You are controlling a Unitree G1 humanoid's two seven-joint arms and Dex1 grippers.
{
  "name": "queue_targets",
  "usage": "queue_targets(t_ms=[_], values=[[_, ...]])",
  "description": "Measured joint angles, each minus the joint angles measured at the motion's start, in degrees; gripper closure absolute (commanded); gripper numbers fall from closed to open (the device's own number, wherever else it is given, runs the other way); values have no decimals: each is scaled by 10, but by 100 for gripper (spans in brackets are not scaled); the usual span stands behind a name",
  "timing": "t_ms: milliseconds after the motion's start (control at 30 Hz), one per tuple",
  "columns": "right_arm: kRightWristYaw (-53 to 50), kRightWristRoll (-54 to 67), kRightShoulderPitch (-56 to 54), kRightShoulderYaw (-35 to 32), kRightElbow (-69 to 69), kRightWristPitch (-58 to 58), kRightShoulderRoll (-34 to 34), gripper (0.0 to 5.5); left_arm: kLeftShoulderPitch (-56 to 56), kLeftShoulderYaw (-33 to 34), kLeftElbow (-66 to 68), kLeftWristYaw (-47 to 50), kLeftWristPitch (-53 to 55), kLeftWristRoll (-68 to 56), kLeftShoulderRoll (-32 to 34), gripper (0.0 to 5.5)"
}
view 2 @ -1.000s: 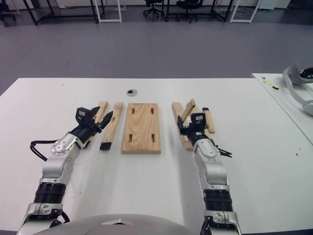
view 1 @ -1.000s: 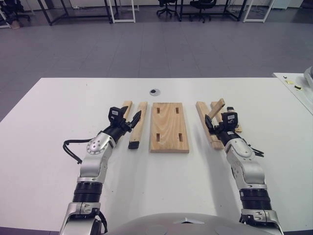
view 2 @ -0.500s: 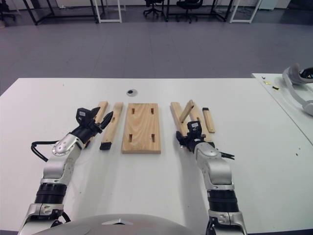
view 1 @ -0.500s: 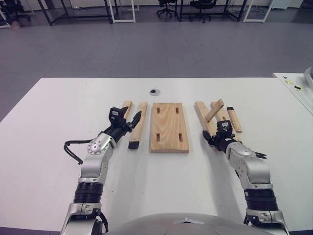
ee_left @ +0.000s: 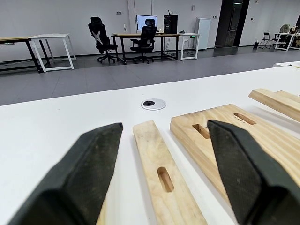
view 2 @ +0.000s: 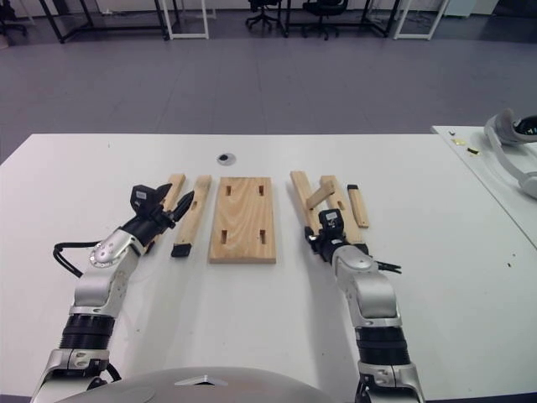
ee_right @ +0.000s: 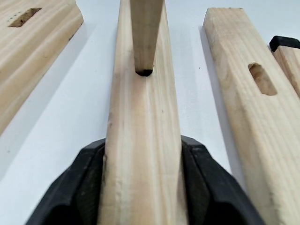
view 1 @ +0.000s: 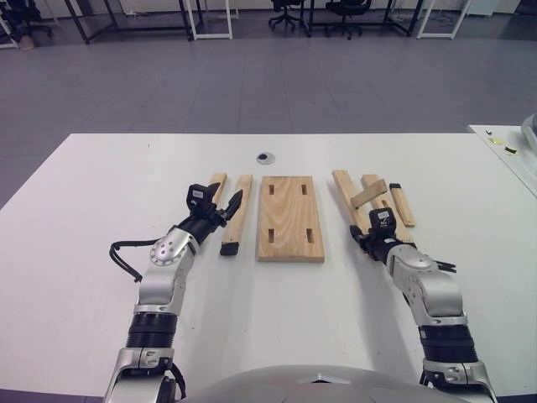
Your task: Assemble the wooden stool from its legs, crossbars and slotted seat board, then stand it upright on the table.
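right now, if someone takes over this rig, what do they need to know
Left gripper: open, hovering over the left legs, which lie flat on the table beside the seat board.
Right gripper: shut on a leg right of the board.
Done: one crossbar has its end in that leg's slot.
Loose: a second leg and a short black-capped piece further right.
Left: join the remaining legs and crossbars, fit the seat board, stand the stool up.

Right gripper (view 1: 367, 242) pulls back along leg (view 1: 344, 191)
It now clamps the near end; the crossbar (view 1: 369, 194) ahead has tipped flatter.
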Motion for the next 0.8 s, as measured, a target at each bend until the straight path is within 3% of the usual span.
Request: queue_targets(t_ms=[367,633,800], values=[[135,13,-28,25,-86,0,-105,343,-5,4,0,-7,19,-40,-24,217],[200,53,-41,76,-158,10,-111,343,-24,68,-69,-22,218,-330,-104,217],[204,63,-41,96,-189,28,-111,343,-17,80,-72,1,276,-373,-113,217]])
